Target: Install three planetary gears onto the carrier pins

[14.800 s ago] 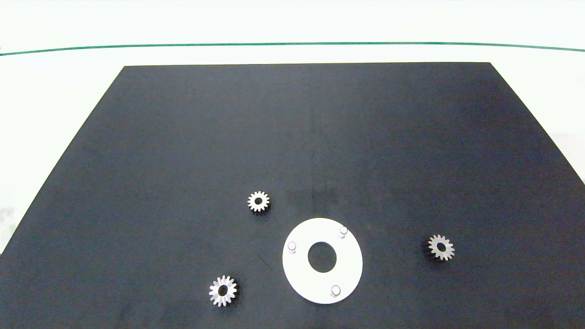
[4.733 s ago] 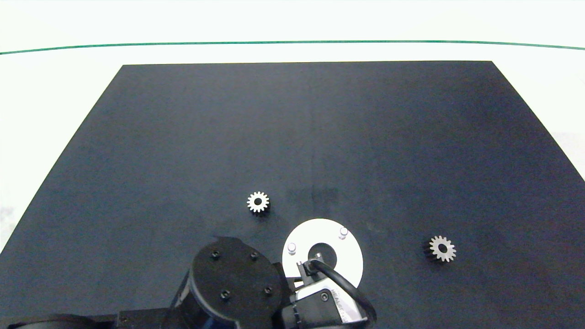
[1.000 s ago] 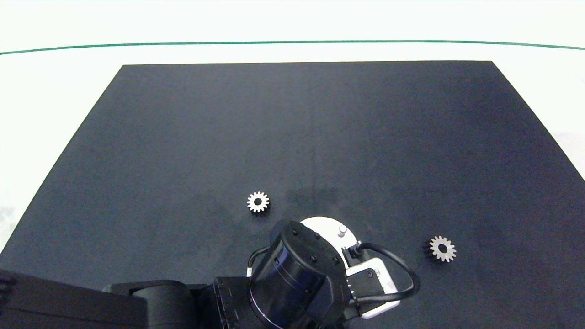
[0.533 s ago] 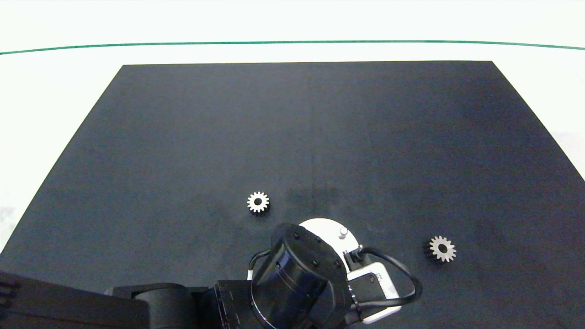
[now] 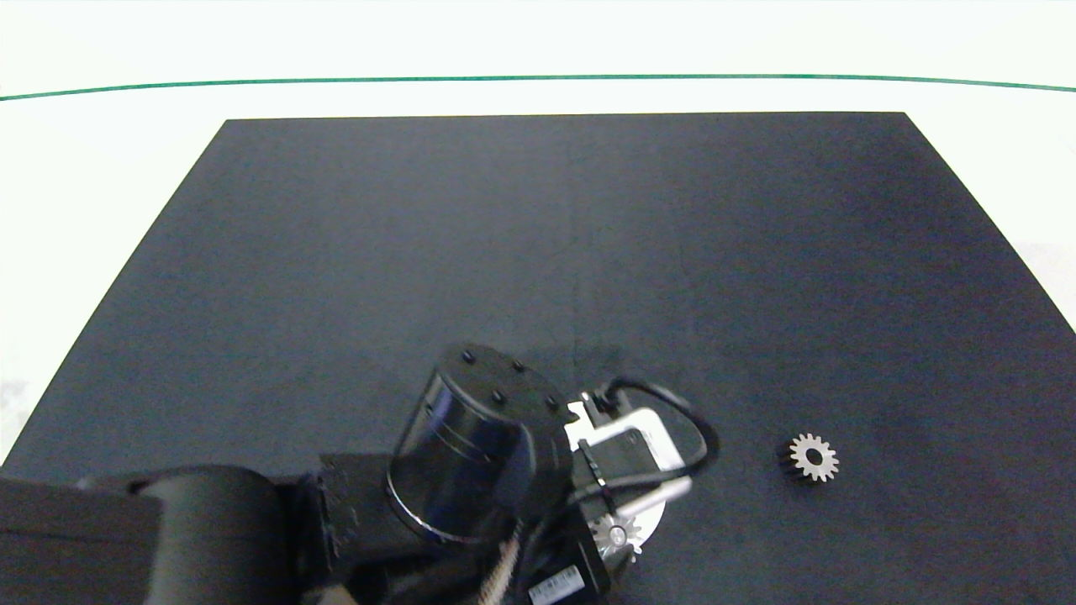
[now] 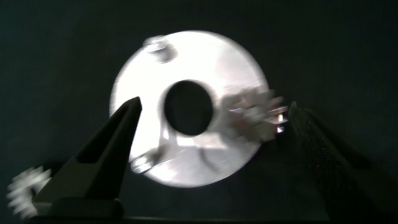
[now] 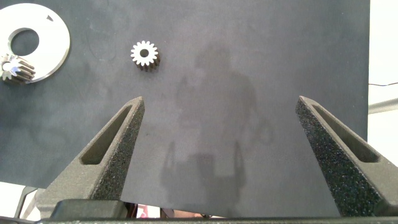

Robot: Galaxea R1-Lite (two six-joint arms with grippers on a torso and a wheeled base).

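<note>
The left pincer (image 6: 211, 124) hangs spread above the white disc (image 6: 186, 59), where one planetary gear (image 5: 616, 534) sits on a carrier pin. Another gear (image 5: 813, 458) lies on the bench (image 5: 588, 235), right. The right pincer (image 7: 217, 124) hangs spread there.

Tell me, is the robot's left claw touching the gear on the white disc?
Apart. The left wrist view shows the left gripper open, both fingers clear of the gear seated on the white disc.

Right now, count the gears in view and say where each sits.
3. The seated gear is on a pin of the white disc; the right gear lies on the mat; the third gear, blurred, shows only in the left wrist view.
</note>
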